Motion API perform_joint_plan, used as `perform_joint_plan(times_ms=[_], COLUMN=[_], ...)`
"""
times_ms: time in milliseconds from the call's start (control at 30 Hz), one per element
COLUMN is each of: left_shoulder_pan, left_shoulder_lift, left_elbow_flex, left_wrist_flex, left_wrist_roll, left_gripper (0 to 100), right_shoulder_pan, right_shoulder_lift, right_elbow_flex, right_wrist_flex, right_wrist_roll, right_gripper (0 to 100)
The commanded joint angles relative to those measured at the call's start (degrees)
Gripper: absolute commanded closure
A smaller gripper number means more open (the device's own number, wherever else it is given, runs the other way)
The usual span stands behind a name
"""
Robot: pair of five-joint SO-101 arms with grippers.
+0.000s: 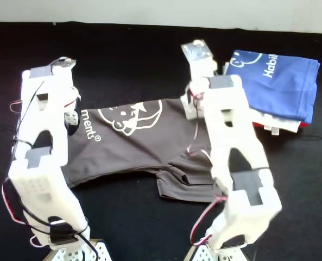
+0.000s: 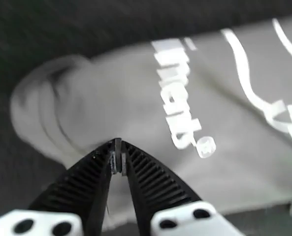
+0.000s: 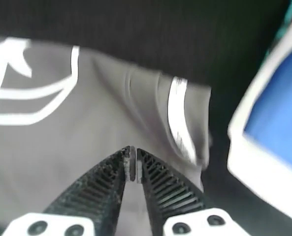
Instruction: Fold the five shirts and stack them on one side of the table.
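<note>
Nearest, the two white arms rise from their bases at the near edge of the black tabletop (image 1: 122, 54), the left arm (image 1: 41, 163) over the left side and the right arm (image 1: 237, 157) towards the right. Between them a gray shirt (image 1: 139, 144) lies across the middle of the tabletop, partly folded, with a bunched sleeve (image 1: 182, 182) sticking out on its near side and a white cartoon print (image 1: 131, 115) with lettering facing up. The left hand (image 2: 117, 160) is clenched, its black toothed fingers meeting at the tips right over the shirt's left end, beside the lettering; whether it pinches any cloth cannot be told. The right hand (image 3: 132, 164) is clenched in the same way over the shirt's right end, close to a white stripe on the cloth, and a pinch cannot be told there either. Farther back, towards the far right corner, a blue shirt (image 1: 280, 87) lies folded on top of a stack, with a white shirt (image 1: 277, 124) and a sliver of red cloth (image 1: 304, 124) showing under its near edge.
</note>
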Motion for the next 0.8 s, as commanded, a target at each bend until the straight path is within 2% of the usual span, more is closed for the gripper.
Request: perform_joint_plan(times_ms=[0,200,267,367,567,767], left_shoulder_pan=[-3.2,-8.4,-9.5,-10.2,-10.6,-10.1], left_shoulder_lift=[4.2,17.6,22.3,28.8,39.1,40.4], left_elbow_flex=[-8.2,-23.3,-29.8,-41.2,-61.8,-72.1], left_wrist_flex=[-1.1,-1.0,0.4,3.0,7.3,15.4], left_wrist_roll=[1.4,1.1,-1.0,-3.3,-3.3,-3.3], left_gripper=[99,99,99,99,99,99], right_shoulder_pan=[-1.0,-0.5,-0.3,-0.2,-0.1,-0.6], right_shoulder_lift=[8.5,27.2,31.9,37.7,46.4,47.8], right_elbow_flex=[-8.9,-21.1,-27.1,-37.7,-53.3,-67.6], right_wrist_flex=[-4.6,-7.3,-7.3,-7.2,-6.6,7.1], right_wrist_roll=[-0.6,-0.5,-0.5,-0.5,-0.5,-0.5], right_gripper=[98.3,98.4,98.4,98.4,98.4,98.4])
